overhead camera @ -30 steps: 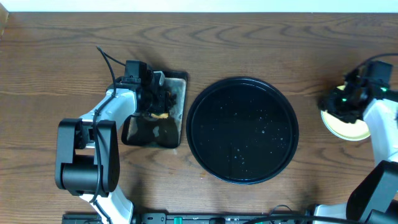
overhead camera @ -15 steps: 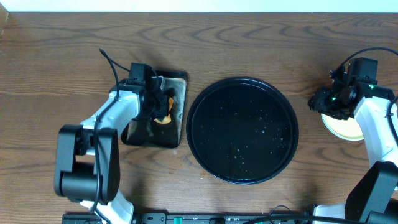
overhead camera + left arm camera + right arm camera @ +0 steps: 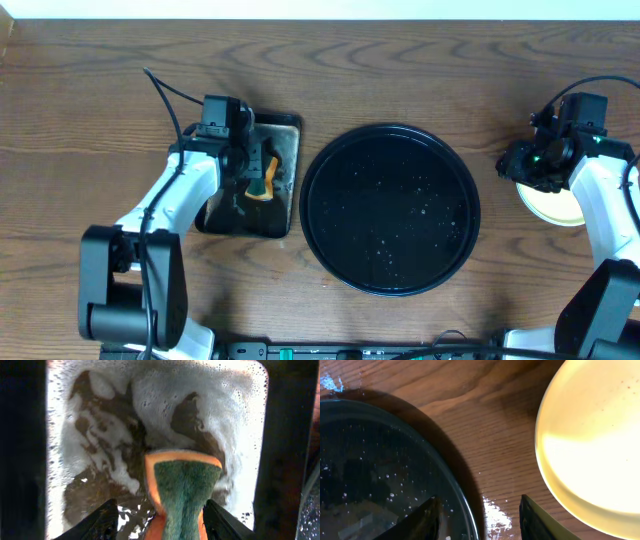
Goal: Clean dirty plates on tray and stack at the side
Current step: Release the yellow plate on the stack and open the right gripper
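Note:
The round black tray sits at the table's middle, wet, with no plate on it. A pale yellow plate rests on the table at the right; any plates beneath it are hidden. My right gripper hovers open and empty between the tray's rim and the yellow plate. My left gripper is open over the rectangular pan. The orange and green sponge stands between its fingers, touching the right finger, apart from the left one.
The pan holds brown soapy water with foam. A wet patch shines on the wood between tray and plate. A black cable arcs behind the left arm.
My left gripper rose and moved a little left and the sponge now shows upright past it. My right gripper moved left off the yellow plate, then held still.

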